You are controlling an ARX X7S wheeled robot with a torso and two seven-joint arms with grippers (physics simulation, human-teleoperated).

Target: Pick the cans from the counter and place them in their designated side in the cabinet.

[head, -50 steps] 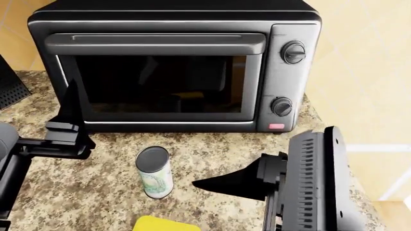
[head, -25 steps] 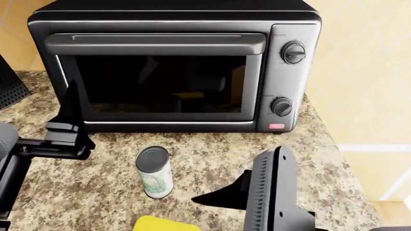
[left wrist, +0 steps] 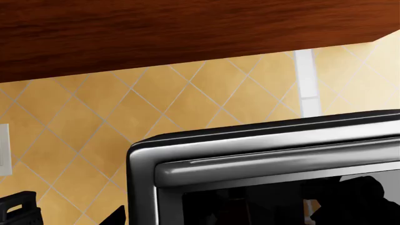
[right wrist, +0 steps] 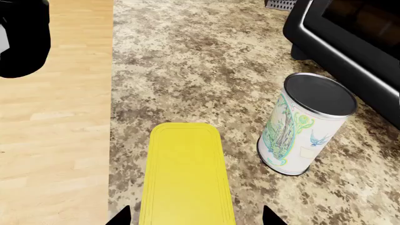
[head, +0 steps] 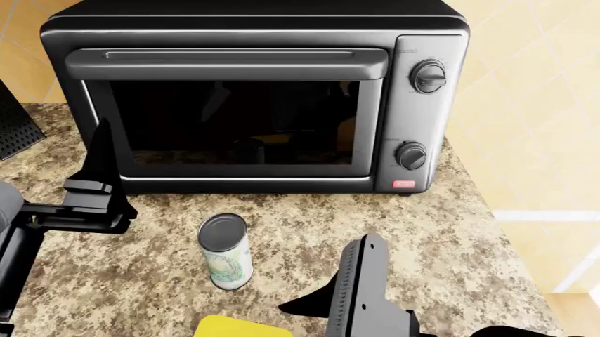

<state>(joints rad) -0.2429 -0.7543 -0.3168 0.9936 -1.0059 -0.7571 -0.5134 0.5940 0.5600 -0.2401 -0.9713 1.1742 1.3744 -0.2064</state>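
Black fingertips [right wrist: 267, 216] of your right gripper [right wrist: 195, 220] straddle the near end of the squat yellow-lidded rounded-rectangular tin [right wrist: 186, 171], spread wide and closed on nothing. Just beside that tin, on its toaster-oven side, stands the slim upright can with grey metal top and pale green-white label [right wrist: 306, 124]; both sit on the speckled beige-and-brown granite counter [right wrist: 187, 61], the tin close to its front edge. Bring the fingers down evenly along the tin's long sides and centre them before closing, keeping clear of the upright can so you don't tip it. Your left gripper [head: 94, 186] hangs well to the left of the can, before the black toaster oven [head: 253, 91]; I cannot tell its state.
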